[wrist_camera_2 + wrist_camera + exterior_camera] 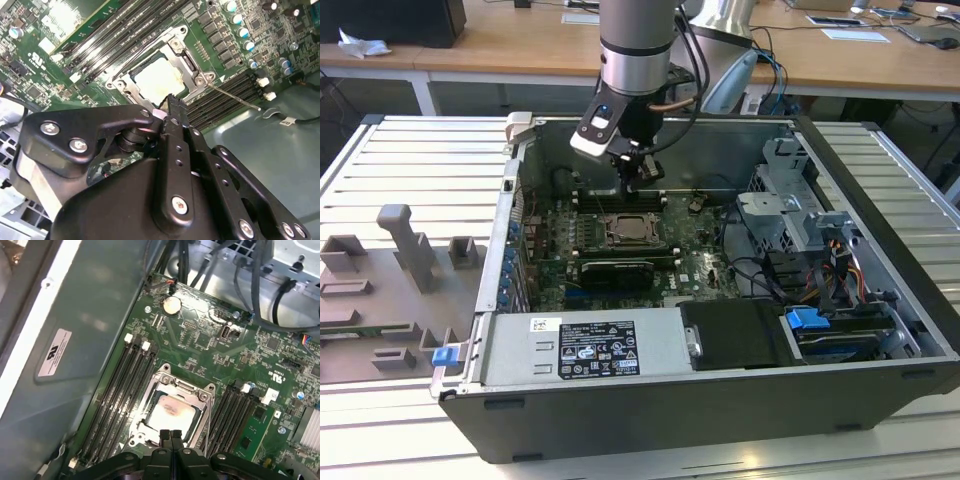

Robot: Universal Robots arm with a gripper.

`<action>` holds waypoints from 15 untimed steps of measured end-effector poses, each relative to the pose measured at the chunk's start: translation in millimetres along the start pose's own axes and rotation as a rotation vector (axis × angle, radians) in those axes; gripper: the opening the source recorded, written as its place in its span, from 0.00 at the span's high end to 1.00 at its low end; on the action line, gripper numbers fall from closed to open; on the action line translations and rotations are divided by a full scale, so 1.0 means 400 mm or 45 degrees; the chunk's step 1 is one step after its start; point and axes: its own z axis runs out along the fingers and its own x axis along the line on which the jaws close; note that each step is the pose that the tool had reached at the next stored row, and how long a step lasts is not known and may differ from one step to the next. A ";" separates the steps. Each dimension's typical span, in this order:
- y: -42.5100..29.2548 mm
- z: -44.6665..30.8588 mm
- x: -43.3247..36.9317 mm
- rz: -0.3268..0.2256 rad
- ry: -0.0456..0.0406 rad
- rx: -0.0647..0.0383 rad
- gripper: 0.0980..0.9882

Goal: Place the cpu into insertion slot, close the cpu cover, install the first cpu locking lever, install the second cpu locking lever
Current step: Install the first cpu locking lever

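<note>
The cpu (159, 79) lies flat in the insertion slot (642, 243) on the green board, its pale face showing through the window of the cpu cover (192, 63), which is folded down over it. In the first wrist view the cpu (172, 412) sits framed by the silver cpu cover (176, 385). A thin metal locking lever (233, 96) sticks out from one corner of the socket over the memory slots. My gripper (170, 103) hovers just above the socket's edge, fingertips pressed together with nothing between them. From outside, the gripper (638, 180) hangs inside the case over the cpu (625, 228).
Long black memory slots (127, 385) flank the socket on both sides. The open computer case (650, 420) has tall walls. A drive cage (790, 195) with cables fills the exterior view's right. A power supply (585, 350) lies at the front. Grey fixture blocks (405, 245) stand outside.
</note>
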 end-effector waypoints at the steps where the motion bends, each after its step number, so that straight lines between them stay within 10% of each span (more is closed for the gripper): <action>1: 0.000 0.000 0.000 -0.019 0.001 0.000 0.99; 15: 0.000 0.000 0.000 -0.212 0.007 0.003 0.99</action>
